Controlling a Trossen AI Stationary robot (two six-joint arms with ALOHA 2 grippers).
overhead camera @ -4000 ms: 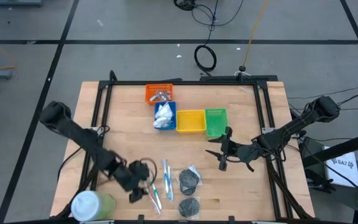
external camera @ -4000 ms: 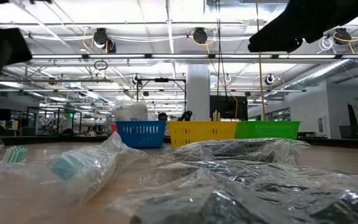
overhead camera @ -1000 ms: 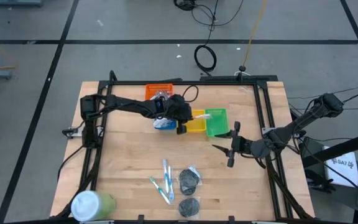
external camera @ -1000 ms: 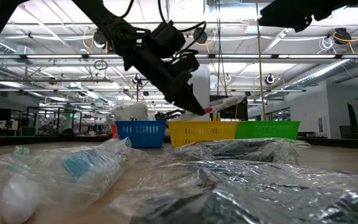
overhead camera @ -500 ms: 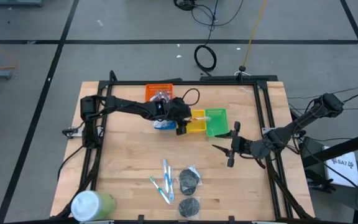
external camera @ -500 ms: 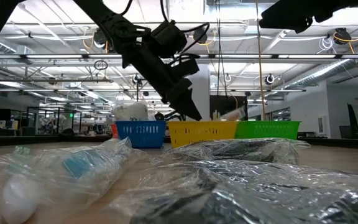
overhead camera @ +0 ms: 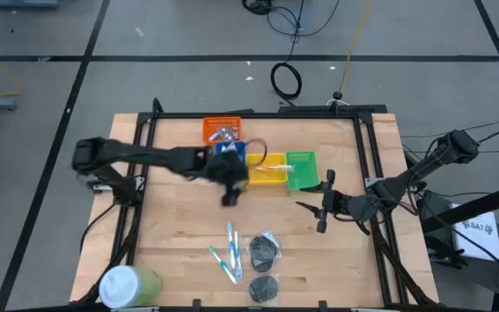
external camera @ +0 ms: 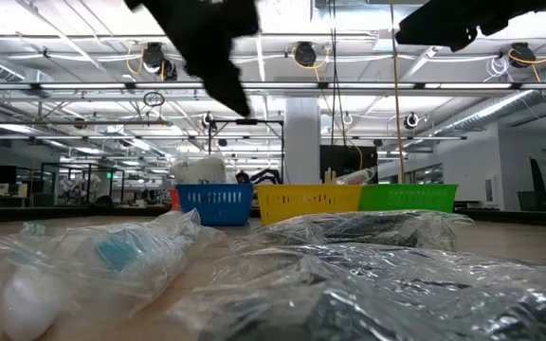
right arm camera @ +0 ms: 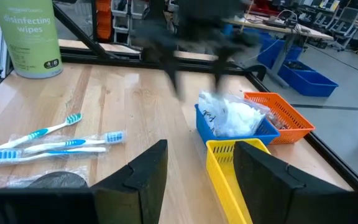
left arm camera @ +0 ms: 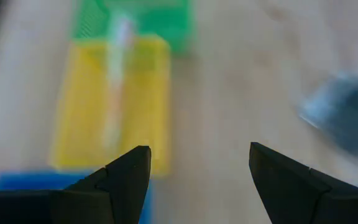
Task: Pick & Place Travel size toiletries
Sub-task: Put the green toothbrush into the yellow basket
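My left gripper [overhead camera: 230, 196] hangs open over the bare wood just in front of the blue tray [overhead camera: 230, 157] and touches nothing. One toothbrush [overhead camera: 268, 165] lies in the yellow tray [overhead camera: 267, 176]; in the low view its end [external camera: 354, 176] sticks up over the rim. Several wrapped blue toothbrushes [overhead camera: 228, 252] and two dark round discs [overhead camera: 264, 250] [overhead camera: 262, 286] lie near the table's near edge. White packets [right arm camera: 232, 118] fill the blue tray. My right gripper [overhead camera: 312, 208] waits open at the table's right.
Blue, yellow and green [overhead camera: 301, 169] trays stand in a row at the far middle, with an orange tray behind the blue one. A large green wipes cylinder [overhead camera: 128, 284] lies at the near left corner. Bare wood stretches between the trays and the toothbrushes.
My left gripper held a toothbrush over the yellow tray and has let it go; the brush now lies in that tray. The gripper has since swung quickly away, toward the table's near left, past the blue tray.
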